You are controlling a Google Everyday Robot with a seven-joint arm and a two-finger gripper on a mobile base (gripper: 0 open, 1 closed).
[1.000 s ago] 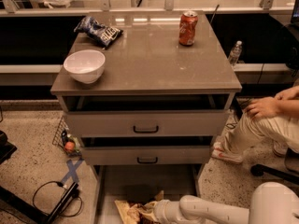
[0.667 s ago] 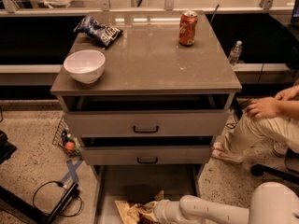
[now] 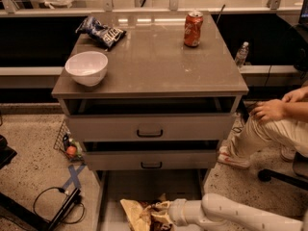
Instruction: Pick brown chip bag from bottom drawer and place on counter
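The brown chip bag is held crinkled in my gripper, being lifted from the open bottom drawer at the lower edge of the camera view, its tan edge to the left. My gripper reaches in from the right on its white arm and sits right at the bag's right side, holding it. The counter is the glossy grey-brown top of the cabinet above.
On the counter stand a white bowl at front left, a dark blue chip bag at back left and a red soda can at back right. A seated person's legs and hands are right of the cabinet. Cables lie on the floor left.
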